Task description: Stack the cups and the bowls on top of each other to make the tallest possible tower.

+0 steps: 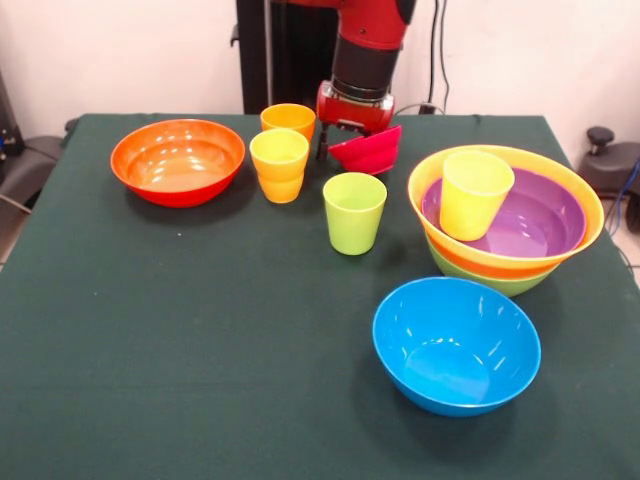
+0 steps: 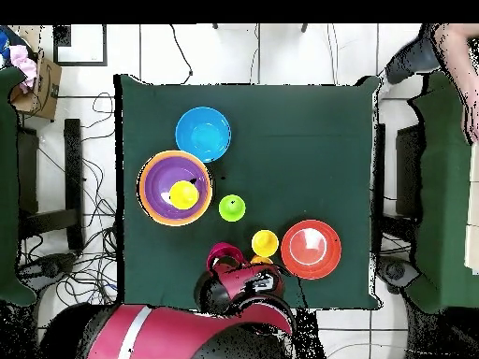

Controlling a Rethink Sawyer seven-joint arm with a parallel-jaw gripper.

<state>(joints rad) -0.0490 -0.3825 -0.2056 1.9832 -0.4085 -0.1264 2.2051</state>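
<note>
My gripper [image 1: 336, 143] hangs at the far middle of the table, open at the rim of the small magenta bowl [image 1: 372, 155], which tilts just above the cloth. The tower [image 1: 505, 262] stands at the right: a lime green bowl, an orange bowl, a purple bowl [image 1: 535, 222] and a yellow cup [image 1: 473, 193] inside. Loose on the table are a blue bowl [image 1: 455, 345], a lime green cup [image 1: 354, 212], a yellow cup [image 1: 280, 165], an orange cup [image 1: 288, 118] and a red-orange bowl [image 1: 178, 160]. From overhead the magenta bowl [image 2: 223, 253] pokes out beside the gripper [image 2: 228, 265].
The dark green cloth [image 1: 200, 380] covers the whole table. Cables and chairs surround it in the overhead view, and a person's arm [image 2: 454, 51] shows at the top right corner, away from the table.
</note>
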